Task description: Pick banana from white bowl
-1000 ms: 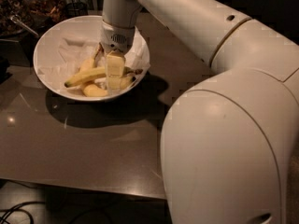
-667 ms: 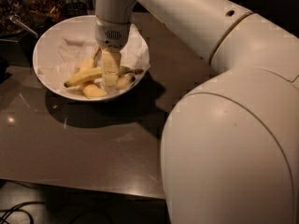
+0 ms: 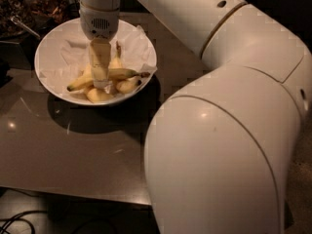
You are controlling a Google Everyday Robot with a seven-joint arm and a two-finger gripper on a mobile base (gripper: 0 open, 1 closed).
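Status: approach under way, grasp not confirmed.

- Bowl [image 3: 48,80] stands on the table [image 3: 73,150], toward 10 o'clock in the view.
- Banana [image 3: 125,73] lies in the bowl's 6 o'clock half and runs from 8 o'clock to 3 o'clock, among stubby bananas [image 3: 99,95].
- Gripper [image 3: 100,82] points down over the bowl, with its tip above the banana's midsection. Whether the jaws are wide, narrow or closed on the fruit cannot be told.

Remaining, as judged: finish the approach, secure the grip, lift the banana clear of the rim.
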